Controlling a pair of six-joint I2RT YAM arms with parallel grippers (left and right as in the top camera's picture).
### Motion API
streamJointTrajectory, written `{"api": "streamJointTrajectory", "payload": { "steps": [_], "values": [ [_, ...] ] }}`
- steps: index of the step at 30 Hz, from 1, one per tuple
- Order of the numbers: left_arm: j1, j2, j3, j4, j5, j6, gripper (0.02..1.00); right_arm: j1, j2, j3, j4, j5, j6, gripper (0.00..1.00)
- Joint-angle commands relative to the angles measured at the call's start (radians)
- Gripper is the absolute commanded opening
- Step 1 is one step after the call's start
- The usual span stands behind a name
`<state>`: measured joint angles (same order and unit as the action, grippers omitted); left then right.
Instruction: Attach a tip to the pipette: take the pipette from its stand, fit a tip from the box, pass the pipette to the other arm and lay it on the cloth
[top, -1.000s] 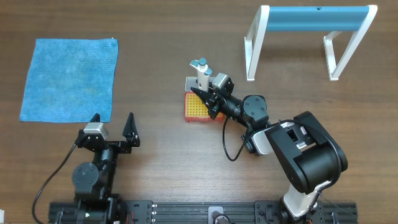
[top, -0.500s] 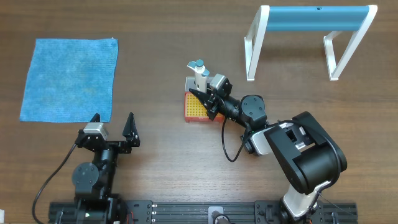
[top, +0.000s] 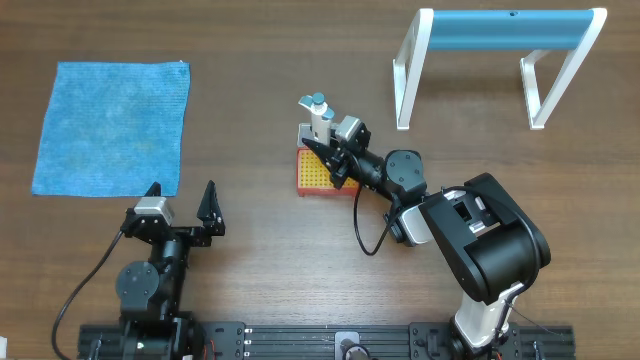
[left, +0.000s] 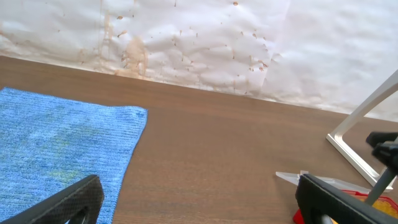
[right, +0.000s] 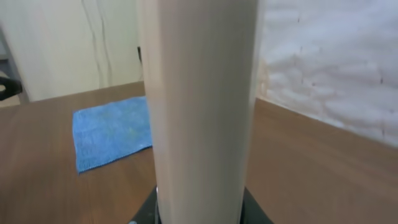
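Observation:
My right gripper (top: 336, 153) is shut on the white pipette (top: 320, 118), which stands upright with its blue cap on top, over the far end of the red tip box (top: 314, 174). The pipette's lower end is hidden behind the gripper. In the right wrist view the pipette body (right: 199, 106) rises between the fingers of my right gripper (right: 200, 213). The blue cloth (top: 112, 128) lies flat at the far left, also as cloth (left: 56, 149) and cloth (right: 111, 133). My left gripper (top: 182, 192) rests open near the front, right of the cloth's near corner.
The white pipette stand (top: 510, 30) with its blue top bar stands at the back right. One of its legs (left: 367, 118) shows in the left wrist view. A black cable (top: 362, 232) loops beside the right arm. Bare wood lies between cloth and tip box.
The right gripper and the pipette have shifted slightly to the left and up the top view. The left arm has kept still.

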<state>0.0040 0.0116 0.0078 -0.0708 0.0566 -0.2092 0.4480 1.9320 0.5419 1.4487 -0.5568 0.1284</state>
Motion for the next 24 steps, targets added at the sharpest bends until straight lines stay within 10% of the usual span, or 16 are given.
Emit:
{"api": "streamJointTrajectory", "payload": {
  "steps": [1,24],
  "values": [
    [0.003,-0.006,-0.002,-0.005,0.004,0.009,0.996,0.004,-0.015,-0.016,0.013,-0.017,-0.01,0.08],
    [0.003,-0.006,-0.002,-0.005,0.004,0.009,0.998,-0.022,-0.032,-0.034,0.013,-0.039,-0.01,0.082]
  ]
}}
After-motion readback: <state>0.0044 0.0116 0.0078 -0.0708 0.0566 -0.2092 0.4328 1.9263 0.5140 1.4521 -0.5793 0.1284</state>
